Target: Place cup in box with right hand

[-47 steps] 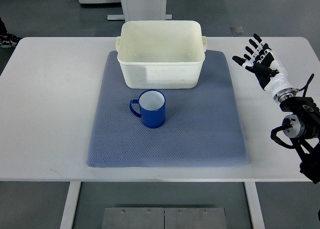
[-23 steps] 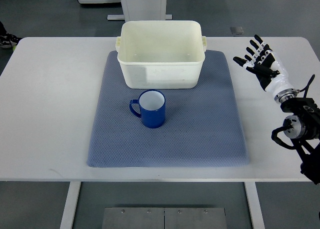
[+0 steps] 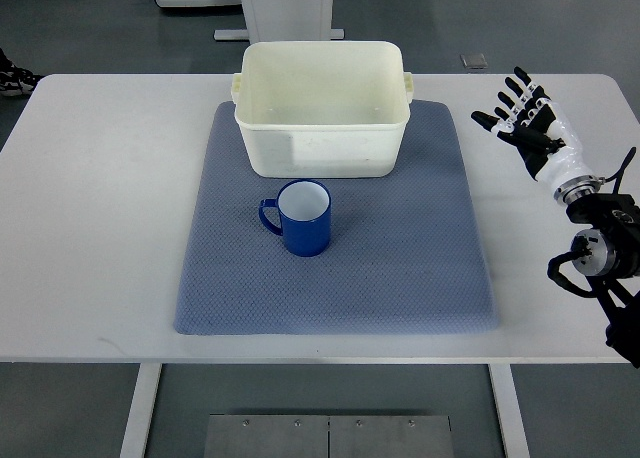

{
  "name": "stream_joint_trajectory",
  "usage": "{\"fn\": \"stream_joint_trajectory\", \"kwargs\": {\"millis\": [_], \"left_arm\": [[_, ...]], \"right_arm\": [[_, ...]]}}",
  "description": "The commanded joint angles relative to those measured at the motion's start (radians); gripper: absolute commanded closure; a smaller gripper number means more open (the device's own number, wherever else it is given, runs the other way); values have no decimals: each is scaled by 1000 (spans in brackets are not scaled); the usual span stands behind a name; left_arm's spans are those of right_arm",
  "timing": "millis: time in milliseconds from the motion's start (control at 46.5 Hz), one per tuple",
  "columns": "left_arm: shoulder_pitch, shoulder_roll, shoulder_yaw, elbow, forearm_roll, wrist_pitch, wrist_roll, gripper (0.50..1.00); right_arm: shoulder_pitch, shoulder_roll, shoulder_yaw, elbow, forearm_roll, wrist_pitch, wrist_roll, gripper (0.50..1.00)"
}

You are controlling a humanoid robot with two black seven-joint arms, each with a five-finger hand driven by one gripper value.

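A blue cup [image 3: 303,218] with a white inside stands upright on the blue-grey mat [image 3: 400,268], its handle pointing left. Just behind it stands an empty cream plastic box [image 3: 322,108] at the mat's far edge. My right hand [image 3: 524,120] is over the table at the far right, well to the right of the cup and box, fingers spread and holding nothing. Its arm comes in from the right edge. The left arm is almost wholly out of view.
The white table [image 3: 100,228] reaches across the view, with floor beyond its front and far edges. Part of my left hand shows at the far left edge. A white machine base [image 3: 285,8] stands behind the table.
My right hand has drifted slightly to the right and a little farther back, still open. The cup and box have not moved.
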Motion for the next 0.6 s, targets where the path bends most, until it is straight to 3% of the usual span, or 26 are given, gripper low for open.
{"fn": "stream_joint_trajectory", "kwargs": {"millis": [0,580], "left_arm": [[0,0,0,0,1,0,0,500],[0,0,0,0,1,0,0,500]], "right_arm": [[0,-5,0,0,0,0,5,500],[4,-20,3,6,8,12,5,500]]}}
